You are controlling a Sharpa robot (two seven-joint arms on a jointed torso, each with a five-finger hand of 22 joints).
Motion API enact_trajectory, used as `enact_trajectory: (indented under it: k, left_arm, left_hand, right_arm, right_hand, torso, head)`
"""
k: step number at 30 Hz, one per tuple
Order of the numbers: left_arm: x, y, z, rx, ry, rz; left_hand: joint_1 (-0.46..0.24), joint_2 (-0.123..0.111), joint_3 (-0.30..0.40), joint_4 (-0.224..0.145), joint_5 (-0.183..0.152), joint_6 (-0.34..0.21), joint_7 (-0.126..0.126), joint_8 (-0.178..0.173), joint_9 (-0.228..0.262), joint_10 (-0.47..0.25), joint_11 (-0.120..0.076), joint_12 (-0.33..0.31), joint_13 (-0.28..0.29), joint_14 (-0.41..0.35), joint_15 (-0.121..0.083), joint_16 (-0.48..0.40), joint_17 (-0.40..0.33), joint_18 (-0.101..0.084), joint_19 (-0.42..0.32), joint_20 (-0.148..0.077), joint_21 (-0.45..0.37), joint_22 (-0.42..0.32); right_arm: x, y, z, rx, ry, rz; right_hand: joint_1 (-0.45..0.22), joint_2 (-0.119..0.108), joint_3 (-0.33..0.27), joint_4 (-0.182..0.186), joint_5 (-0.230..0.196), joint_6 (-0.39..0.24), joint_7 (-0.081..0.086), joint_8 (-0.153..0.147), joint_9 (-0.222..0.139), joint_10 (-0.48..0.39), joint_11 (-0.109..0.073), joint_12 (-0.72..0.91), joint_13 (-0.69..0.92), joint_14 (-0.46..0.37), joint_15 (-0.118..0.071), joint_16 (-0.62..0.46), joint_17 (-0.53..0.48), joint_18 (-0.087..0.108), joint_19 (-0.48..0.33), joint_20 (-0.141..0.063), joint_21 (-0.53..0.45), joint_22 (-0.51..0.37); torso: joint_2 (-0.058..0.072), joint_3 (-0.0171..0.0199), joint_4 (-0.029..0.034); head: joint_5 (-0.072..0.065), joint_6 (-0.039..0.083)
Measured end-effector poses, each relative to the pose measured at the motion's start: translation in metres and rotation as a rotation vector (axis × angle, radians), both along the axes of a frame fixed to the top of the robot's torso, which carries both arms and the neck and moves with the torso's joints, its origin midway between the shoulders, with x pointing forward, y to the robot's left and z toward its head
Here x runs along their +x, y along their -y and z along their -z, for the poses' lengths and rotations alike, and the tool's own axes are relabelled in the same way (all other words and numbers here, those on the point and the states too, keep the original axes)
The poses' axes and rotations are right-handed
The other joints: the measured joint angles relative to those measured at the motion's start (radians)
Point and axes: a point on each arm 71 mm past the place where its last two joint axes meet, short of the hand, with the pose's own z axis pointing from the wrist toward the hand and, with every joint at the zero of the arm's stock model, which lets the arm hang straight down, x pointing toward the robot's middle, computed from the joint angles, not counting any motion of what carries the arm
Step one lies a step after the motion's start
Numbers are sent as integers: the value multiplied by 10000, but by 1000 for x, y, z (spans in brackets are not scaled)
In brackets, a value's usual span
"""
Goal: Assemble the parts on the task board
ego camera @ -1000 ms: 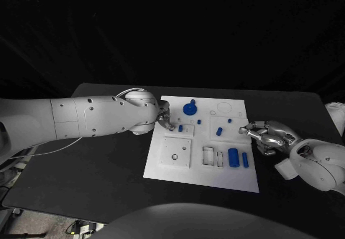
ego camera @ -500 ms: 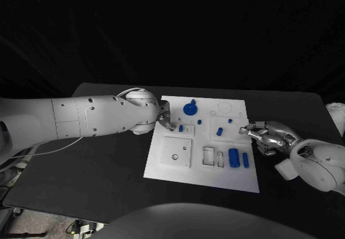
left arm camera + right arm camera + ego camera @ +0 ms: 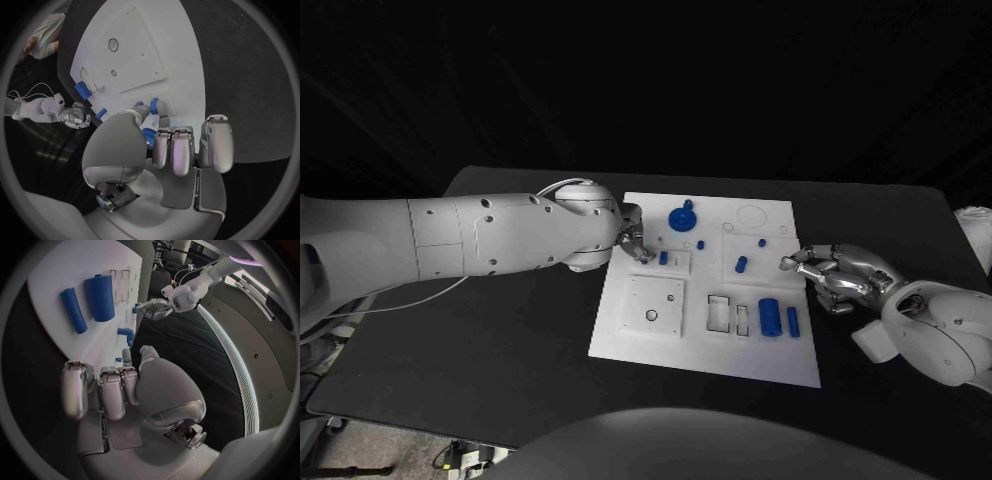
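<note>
— Where does the left hand (image 3: 630,240) sit?

— At the left edge of the task board (image 3: 635,345), toward its far half. Its fingertips (image 3: 154,106) are drawn together around a small blue peg (image 3: 662,257) standing in a raised white block; from the wrist view it looks like a pinch on that peg, though the thumb hides part of the contact.

— And the right hand (image 3: 837,275)?

— Curled loosely at the board's right edge, holding nothing I can see, its fingers bent inward beside a short blue pin (image 3: 740,265). The thick blue cylinder (image 3: 767,316) and the slim blue rod (image 3: 792,320) lie side by side near the board's near right corner, beside the rectangular slots (image 3: 727,314).

— How should the step be done well?

— I'd judge the peg is being seated. Keep it upright, press straight down without twisting, and release only once it stands flush. The blue round knob (image 3: 681,218) near the far edge is close, so the wrist should stay clear of it.
</note>
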Motion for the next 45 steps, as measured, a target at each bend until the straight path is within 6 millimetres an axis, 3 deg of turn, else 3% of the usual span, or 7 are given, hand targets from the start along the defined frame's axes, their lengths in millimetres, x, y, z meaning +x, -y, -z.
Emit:
enact_trajectory:
  k: [11, 13, 15, 18, 24, 45]
  left_arm:
    - [0, 0, 2, -4, -66, -15]
    - [0, 0, 3, -7, -72, -21]
    - [0, 0, 3, -10, -76, -26]
    - [-1, 0, 3, -18, -82, -33]
    - [-1, 0, 3, -64, -71, -36]
    - [-8, -6, -3, -560, 623, -368]
  left_hand:
    - [-39, 39, -121, -38, 5, 0, 0, -59, -42, 0, 0, 0, 0, 0, 0, 0, -1, 0, 0, 0, -37, 0]
    - [-34, 44, -121, -38, 171, 0, 0, -115, -50, 0, 0, 0, 0, 0, 0, 0, -1, 0, 0, 0, -37, 0]
    - [139, 152, -148, -66, 498, 0, 0, -116, -58, 0, 0, 0, 0, 0, 0, 0, -1, 0, 0, 0, -37, 0]
    - [344, 125, -107, -106, 972, 1, 1, -168, -59, 0, 0, 0, 0, 0, 0, 0, -1, 0, 0, 0, -37, 0]
    - [575, 118, -41, -173, 1329, 2, 6, -168, -59, 0, 0, 0, 0, 0, 0, 0, -1, 0, 0, 0, -37, 0]
    - [674, 171, -6, -148, 1336, 46, 7, -168, -37, 0, -1, 0, 0, 0, 0, 0, -2, 1, 0, 0, -79, 0]
  right_arm:
    - [-1, 0, 1, -4, -32, 4]
    - [-1, 0, 1, -4, -34, 3]
    - [-1, 0, 2, -5, -37, 4]
    - [-1, 1, 2, -8, -43, 7]
    - [-1, 1, 2, -13, -56, 10]
    - [-1, 1, 4, -35, -94, 28]
  right_hand:
    - [0, 0, 24, 24, 0, 0, 0, 0, 0, 0, 0, 10, 0, 0, 0, 0, -1, 0, -35, -35, 0, -1]
    - [0, 0, 24, 24, 0, 0, 0, 0, 0, 0, 0, 15, 0, 0, 0, 0, -2, -1, -35, -35, 0, -1]
    - [0, 0, 24, 24, 0, 0, 0, 0, 0, 0, 0, -6, 0, 1, 1, 0, -2, -1, -35, -35, 0, -1]
    - [0, 0, 24, 24, 0, 0, 0, 0, 0, 0, 0, -18, 0, 1, 1, 0, -2, -1, -35, -35, 0, -1]
    - [0, 0, 24, 24, 0, 0, 0, 0, 0, 0, 0, -18, 0, 1, 1, 0, -2, 0, -34, -35, 0, -1]
    - [0, 0, 53, -5, 0, 0, 0, 0, 0, 0, 0, -13, 0, -22, -22, 0, -5, -1, -34, -34, -38, 5]
  torso:
    - [0, 3, -3]
    - [0, 3, -2]
    - [0, 1, -2]
    - [-2, -1, -1]
    - [-3, -2, 2]
    - [-3, -5, 4]
  head:
    - [-10, 0]
    - [-9, 0]
    - [-10, 0]
    - [-10, 0]
    - [-10, 0]
    - [11, 0]
